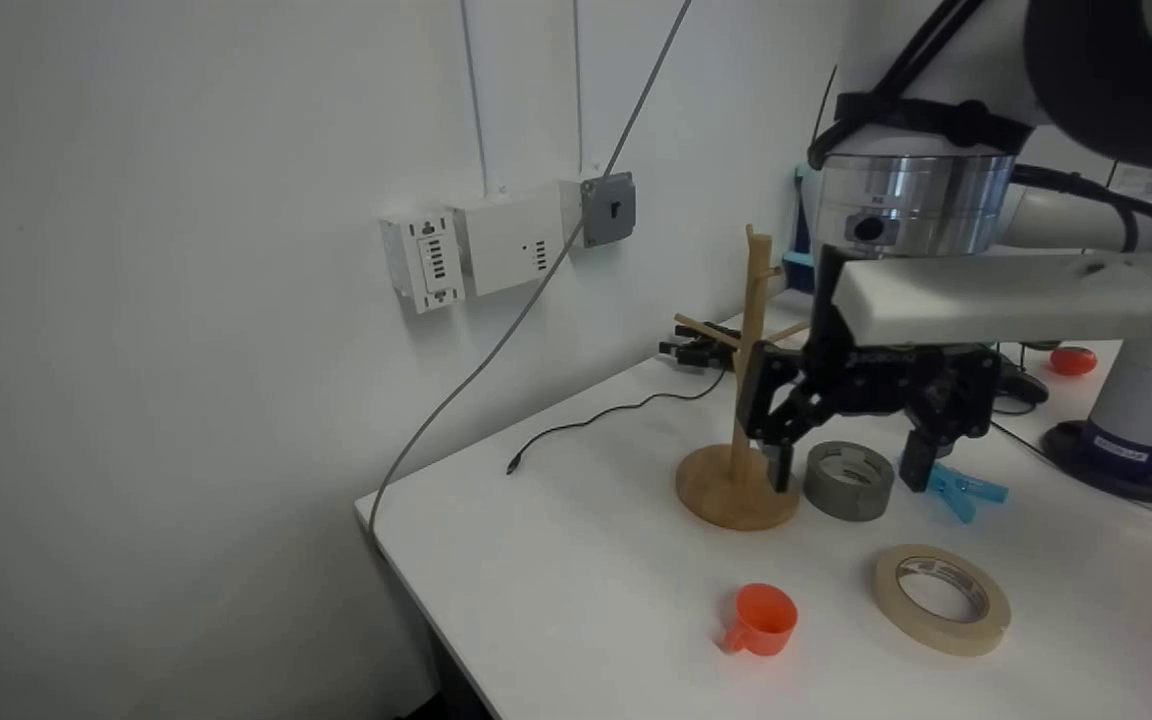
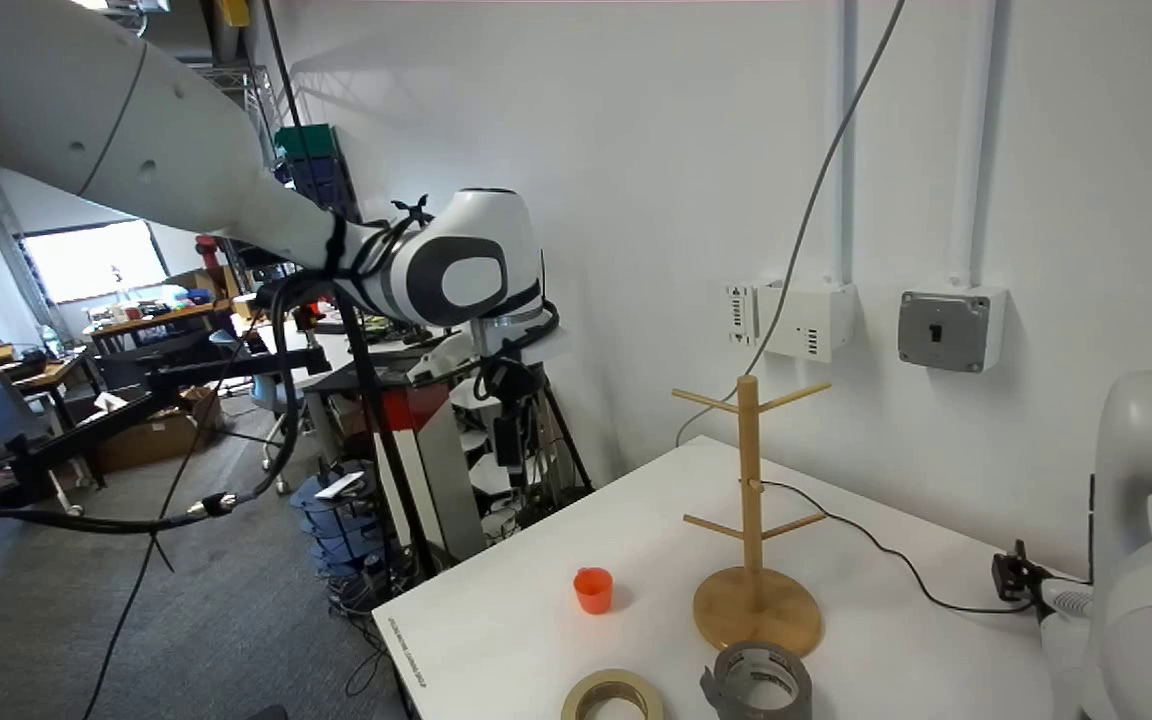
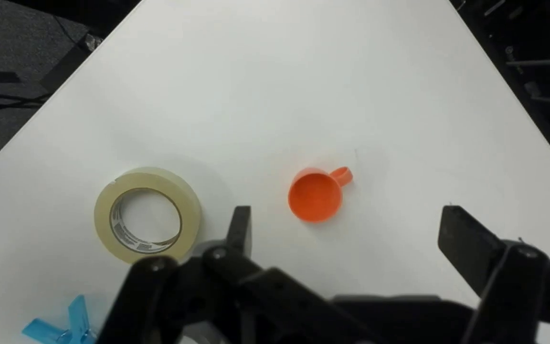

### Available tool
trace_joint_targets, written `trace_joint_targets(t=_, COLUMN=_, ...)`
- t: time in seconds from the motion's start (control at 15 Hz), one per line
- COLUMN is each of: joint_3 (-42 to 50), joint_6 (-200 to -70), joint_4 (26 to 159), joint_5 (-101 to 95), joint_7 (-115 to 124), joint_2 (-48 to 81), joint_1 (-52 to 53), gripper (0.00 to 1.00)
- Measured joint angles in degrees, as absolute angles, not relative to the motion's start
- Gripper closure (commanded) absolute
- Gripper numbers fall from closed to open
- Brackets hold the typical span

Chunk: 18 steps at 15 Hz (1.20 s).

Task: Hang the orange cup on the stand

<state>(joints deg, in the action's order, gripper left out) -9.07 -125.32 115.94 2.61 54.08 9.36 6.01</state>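
Arm (image 2: pixel 236 195) sloping down, my gripper (image 1: pixel 849 468) pointing downward above the worktop (image 1: pixel 576 560): I find its jaws spread wide, empty, clear of the orange cup (image 3: pixel 315 197).

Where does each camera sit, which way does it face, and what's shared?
An exterior view: off the arm, looking down across the table to the wall; arm and open hand show.
An exterior view: off the arm, facing the stand and wall; arm and hand at left.
Wrist view: on the arm, looking down at the orange cup; the hand shows along the bottom.
Both exterior views share the stand and orange cup.
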Motion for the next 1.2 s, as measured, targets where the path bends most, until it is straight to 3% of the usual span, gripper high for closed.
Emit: trace_joint_targets(t=1.2, joint_3=-4.3, joint_6=-126.9, joint_4=115.8, joint_5=-0.9, joint_7=45.6, joint_2=20.4, joint_1=6.9, gripper=0.00)
